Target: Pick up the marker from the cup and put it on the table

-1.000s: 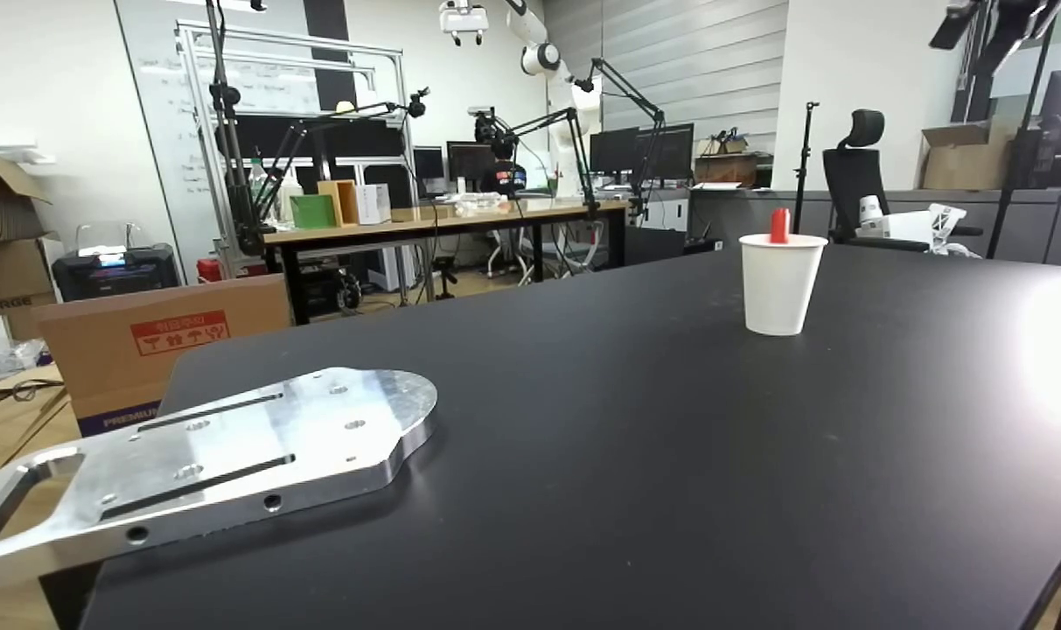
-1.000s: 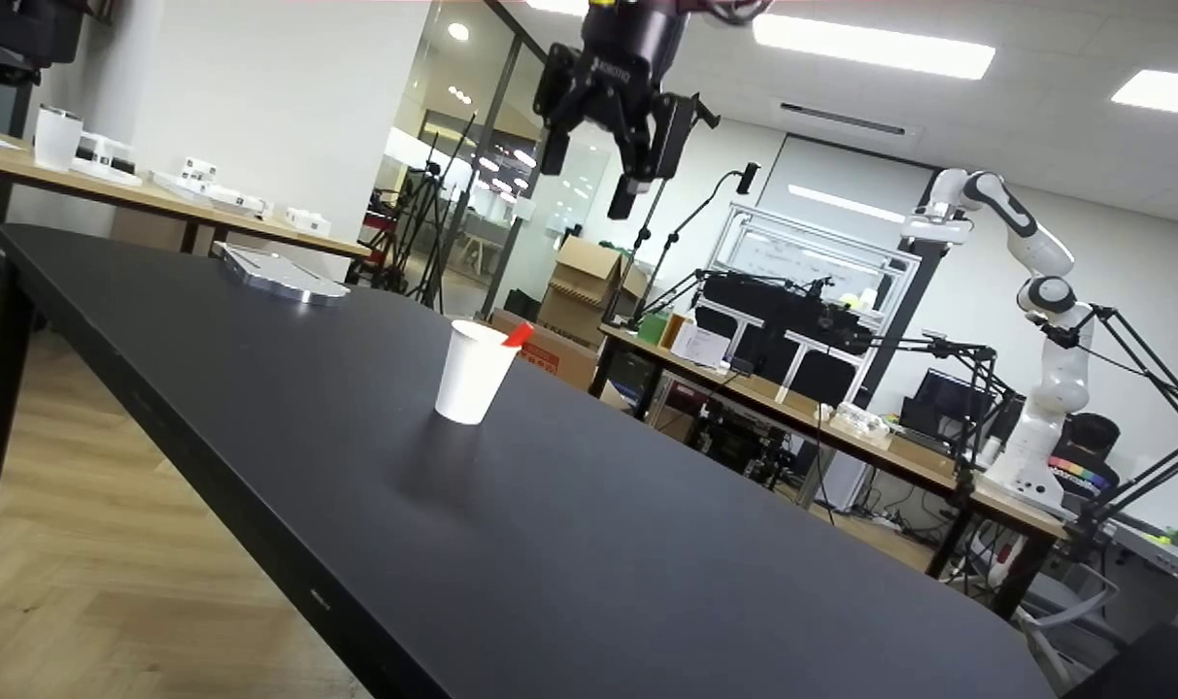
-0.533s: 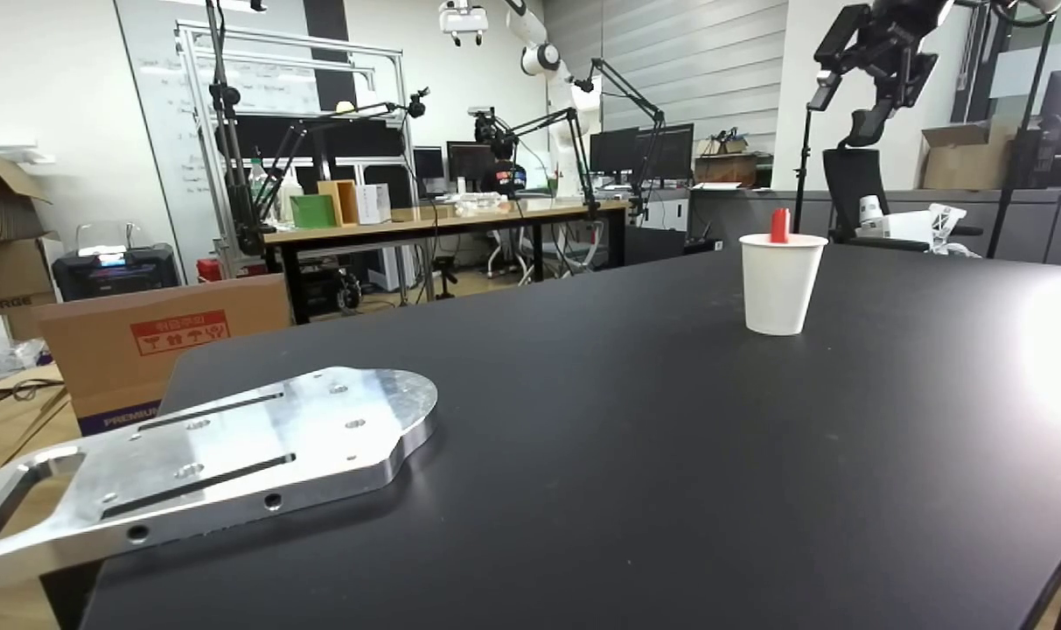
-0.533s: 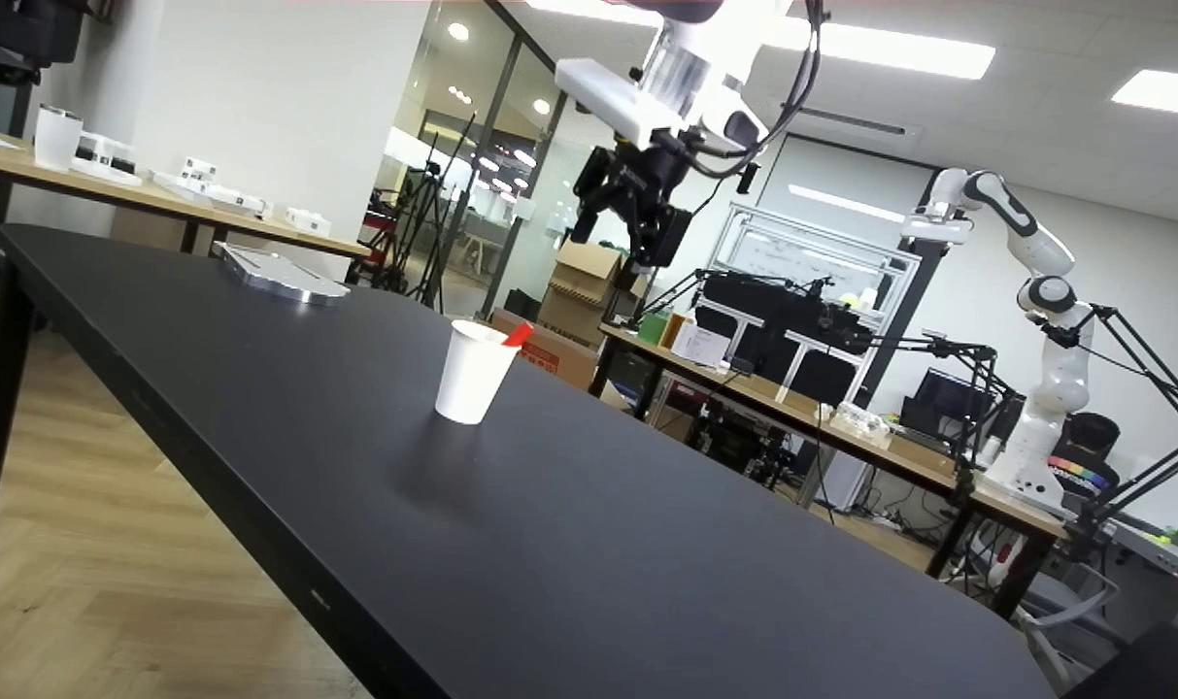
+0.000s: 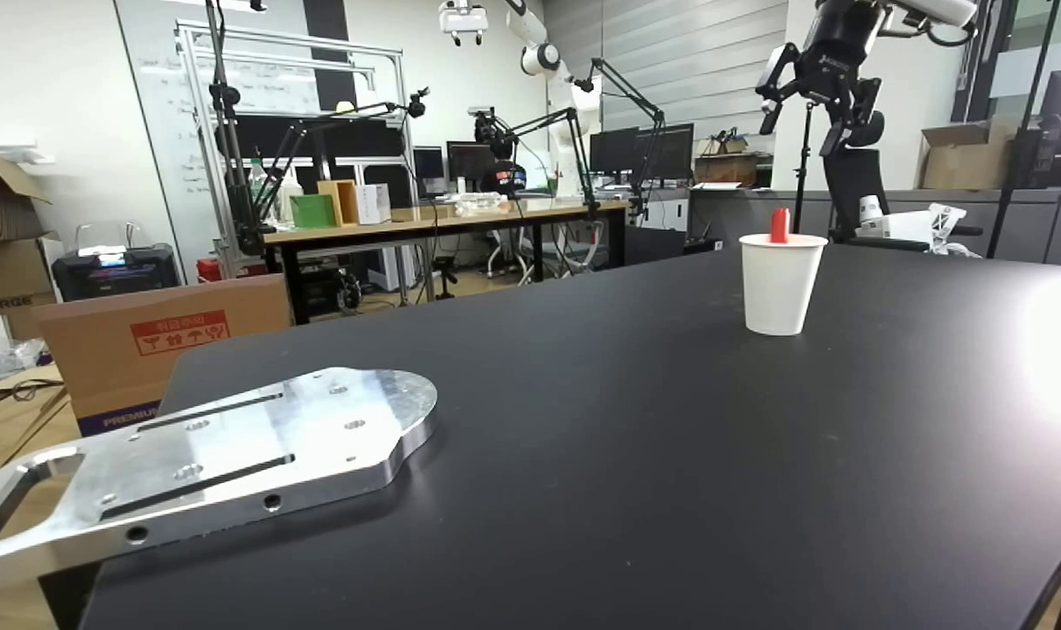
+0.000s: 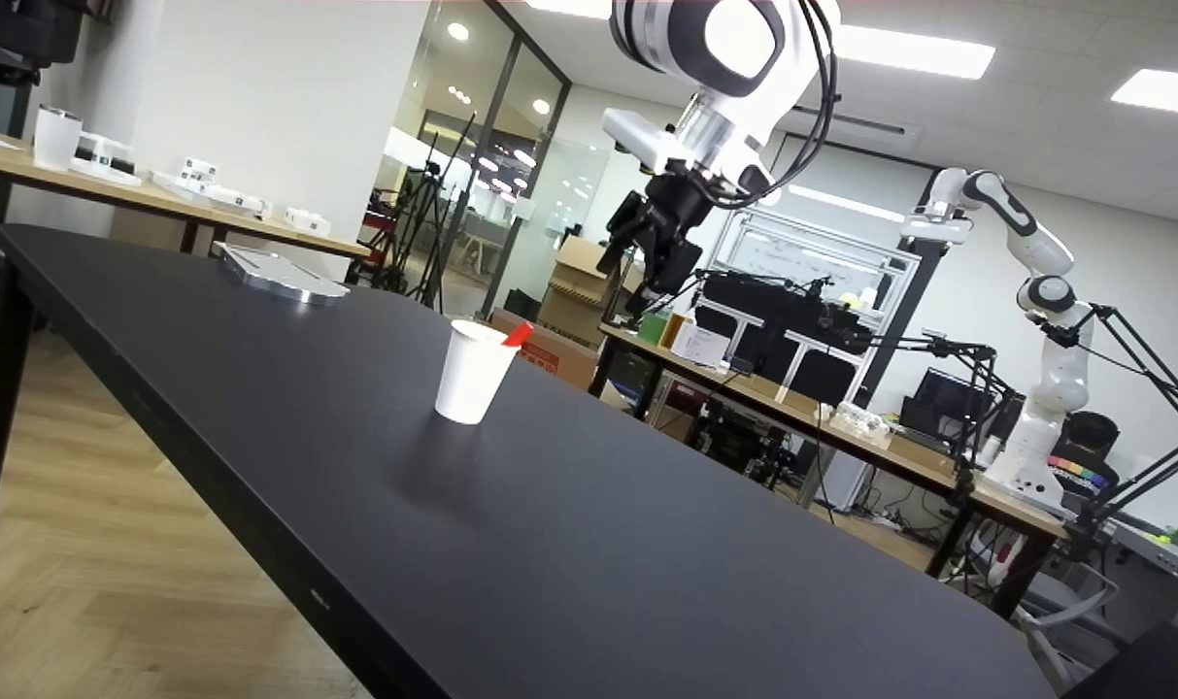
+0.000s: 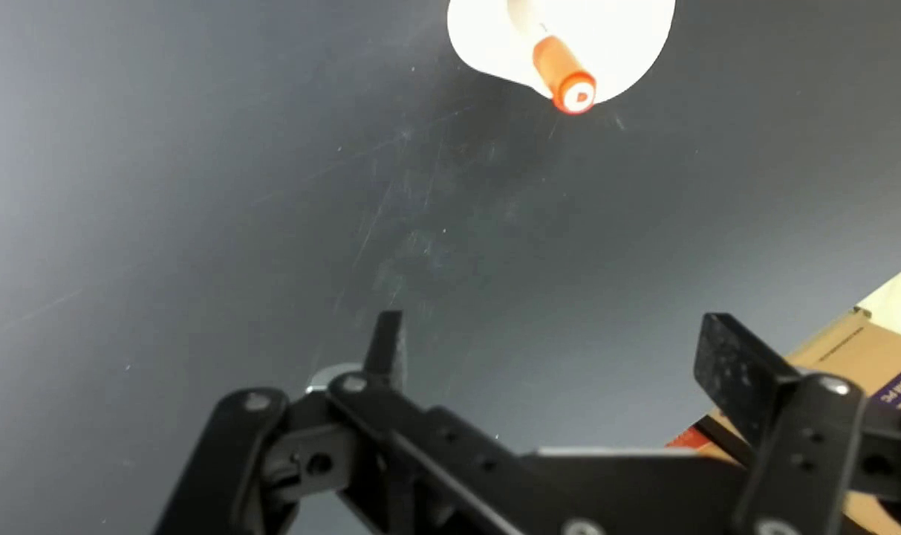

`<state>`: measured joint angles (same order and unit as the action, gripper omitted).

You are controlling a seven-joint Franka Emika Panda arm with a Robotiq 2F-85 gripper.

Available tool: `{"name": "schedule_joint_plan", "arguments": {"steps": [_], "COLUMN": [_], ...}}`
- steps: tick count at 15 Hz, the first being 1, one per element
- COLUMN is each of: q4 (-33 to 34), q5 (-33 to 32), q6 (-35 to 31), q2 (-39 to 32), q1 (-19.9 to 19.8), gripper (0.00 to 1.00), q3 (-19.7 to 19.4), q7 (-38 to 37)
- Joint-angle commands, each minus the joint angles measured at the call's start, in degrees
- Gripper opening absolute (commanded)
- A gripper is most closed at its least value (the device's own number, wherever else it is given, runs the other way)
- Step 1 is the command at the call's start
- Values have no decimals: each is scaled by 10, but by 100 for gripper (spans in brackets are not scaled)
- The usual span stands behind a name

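Observation:
A white paper cup (image 5: pixel 779 293) stands upright on the black table (image 5: pixel 582 455). It shows in both exterior views (image 6: pixel 468 379) and at the top edge of the wrist view (image 7: pixel 487 37). A marker with a red cap (image 5: pixel 779 226) leans inside the cup, its cap end above the rim; its lower part is hidden in both exterior views (image 6: pixel 519 335). In the wrist view the marker looks orange-red (image 7: pixel 558 67). My gripper (image 5: pixel 799 131) is open and empty, well above the table and apart from the cup. It also shows in an exterior view (image 6: pixel 627 282) and the wrist view (image 7: pixel 554 334).
A silver metal plate (image 5: pixel 268 429) lies at the table's far end from the cup and also shows in an exterior view (image 6: pixel 283 277). A cardboard box (image 5: pixel 171 350) stands beyond the table edge and appears at the right of the wrist view (image 7: pixel 859 349).
My gripper has come down from the top of both exterior views, moving left in one and slightly right in the other. It tilts more. The cup and marker have not moved.

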<state>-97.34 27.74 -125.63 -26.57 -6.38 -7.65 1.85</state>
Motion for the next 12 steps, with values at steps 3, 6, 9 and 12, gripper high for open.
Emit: {"name": "schedule_joint_plan", "arguments": {"steps": [3, 6, 9, 12], "q4": [42, 47, 47, 47], "q5": [-8, -8, -8, -8], "q6": [58, 63, 64, 64], "q2": [-16, -18, -18, -18], "q1": [-23, -27, -29, -28], "gripper": [100, 100, 100, 100], "q3": [40, 42, 41, 42], "q7": [-10, -10, -10, -10]}}
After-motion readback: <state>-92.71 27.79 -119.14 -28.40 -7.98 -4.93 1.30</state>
